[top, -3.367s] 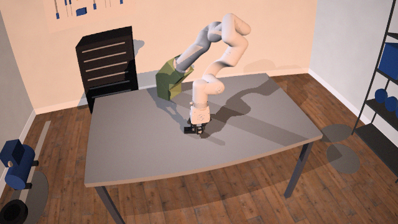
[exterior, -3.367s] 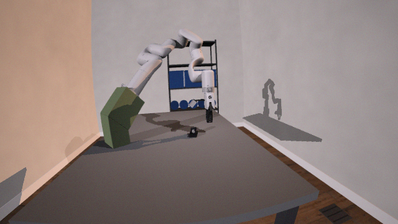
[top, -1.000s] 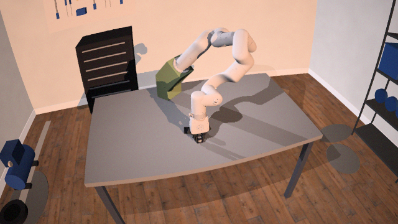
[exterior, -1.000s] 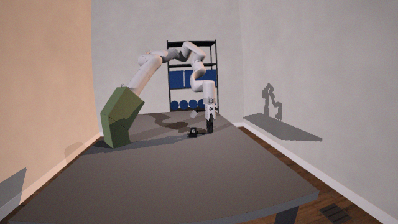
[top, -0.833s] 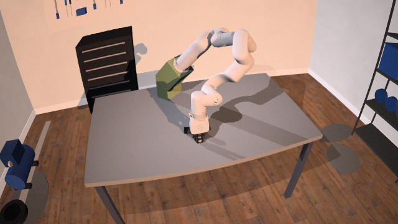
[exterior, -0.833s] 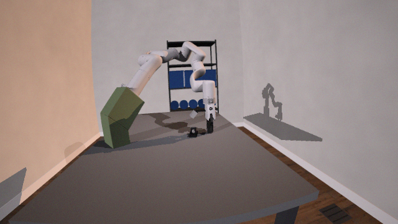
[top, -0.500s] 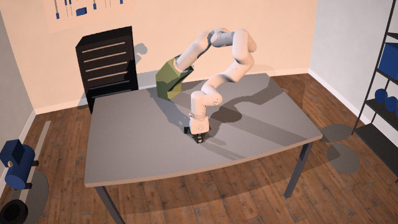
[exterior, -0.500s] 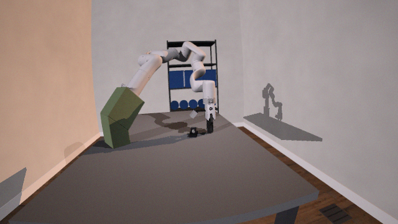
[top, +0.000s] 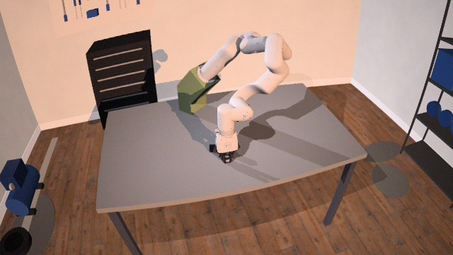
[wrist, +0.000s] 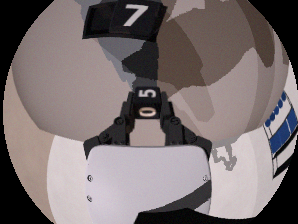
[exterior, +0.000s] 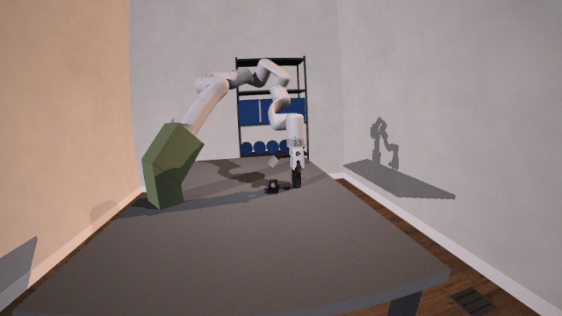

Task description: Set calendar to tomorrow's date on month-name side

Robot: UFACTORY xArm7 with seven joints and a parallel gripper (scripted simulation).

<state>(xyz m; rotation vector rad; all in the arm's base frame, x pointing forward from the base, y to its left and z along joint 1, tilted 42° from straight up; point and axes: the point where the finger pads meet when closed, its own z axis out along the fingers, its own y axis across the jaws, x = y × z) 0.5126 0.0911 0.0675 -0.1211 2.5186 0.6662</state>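
My gripper (top: 226, 158) (exterior: 297, 181) (wrist: 147, 99) points down and is shut on a dark number cube (wrist: 147, 94). In the wrist view this cube shows a white 5 lying on its side on one face and a 0 on the face below it. The fingertips are low over the table; whether the cube touches it I cannot tell. The black tray (top: 211, 148) (exterior: 271, 191) (wrist: 92, 22) stands on the table beside the gripper, apart from it. A second dark cube (wrist: 146, 22) with a white 7 sits at the tray's right part. The tray's left part holds no cube. The month's name is not readable.
The grey table (top: 152, 166) (exterior: 263, 246) carries the tray. The arm's green base (top: 191, 92) (exterior: 169, 167) stands at the table's rear edge. A black drawer cabinet (top: 122, 67) is behind the table. The table's front edge is beyond the gripper.
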